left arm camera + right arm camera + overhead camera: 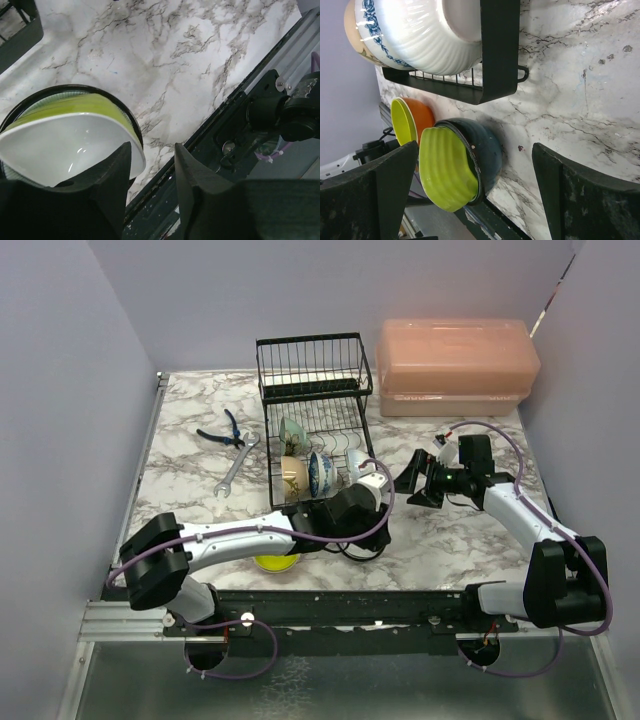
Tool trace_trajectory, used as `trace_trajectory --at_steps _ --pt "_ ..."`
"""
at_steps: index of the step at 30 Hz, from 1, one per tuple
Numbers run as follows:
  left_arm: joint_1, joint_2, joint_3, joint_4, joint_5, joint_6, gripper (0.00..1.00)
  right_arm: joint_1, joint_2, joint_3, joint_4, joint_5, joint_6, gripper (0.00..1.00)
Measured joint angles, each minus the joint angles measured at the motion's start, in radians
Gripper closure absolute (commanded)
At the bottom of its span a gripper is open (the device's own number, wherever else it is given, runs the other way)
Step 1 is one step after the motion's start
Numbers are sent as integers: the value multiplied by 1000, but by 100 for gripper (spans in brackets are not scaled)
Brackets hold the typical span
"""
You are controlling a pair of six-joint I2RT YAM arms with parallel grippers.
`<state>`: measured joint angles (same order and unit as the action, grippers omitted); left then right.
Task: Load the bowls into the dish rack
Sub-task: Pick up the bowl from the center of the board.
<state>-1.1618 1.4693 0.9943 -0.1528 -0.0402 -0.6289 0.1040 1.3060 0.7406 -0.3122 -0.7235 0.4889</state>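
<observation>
- My left gripper (152, 150) hangs over a yellow-green ribbed bowl with a white inside (65, 145). Its fingers are apart with bare marble showing between them, clamped on nothing, and the bowl's rim sits right at one finger (117, 175)
- That bowl lies tilted inside a dark teal round bowl (490, 150). Both are on the white marble-patterned table (190, 475) near its front edge, outside the rack
- Just beside them stands a small orange bowl with a yellow-green inside (422, 117); I cannot tell whether it touches the dark one
- My right gripper (474, 150) is spread wide and holds nothing, low over the table to the right of the black wire two-tier dish rack (314, 368)
- Standing on edge in the slots of the rack's lower tier are a white ribbed bowl (435, 40), a blue-patterned bowl (370, 17) and a beige-patterned bowl (348, 25)
- A pink translucent lidded box (455, 365) sits behind on the right, and blue-handled pliers (222, 430) and a metal wrench (236, 465) lie left of the rack
</observation>
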Motion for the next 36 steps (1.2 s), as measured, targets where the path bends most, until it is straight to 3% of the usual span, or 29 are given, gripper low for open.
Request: trace_trajectory --at_steps 13,22,36 --pt "-17 104 26 37 -7 -2 75 0 3 1 -16 1 -11 0" --pt "-26 128 27 29 -22 -13 100 0 3 6 -32 2 -13 0" --pt "-29 105 42 23 -15 -10 100 0 -46 60 -70 11 -46 0"
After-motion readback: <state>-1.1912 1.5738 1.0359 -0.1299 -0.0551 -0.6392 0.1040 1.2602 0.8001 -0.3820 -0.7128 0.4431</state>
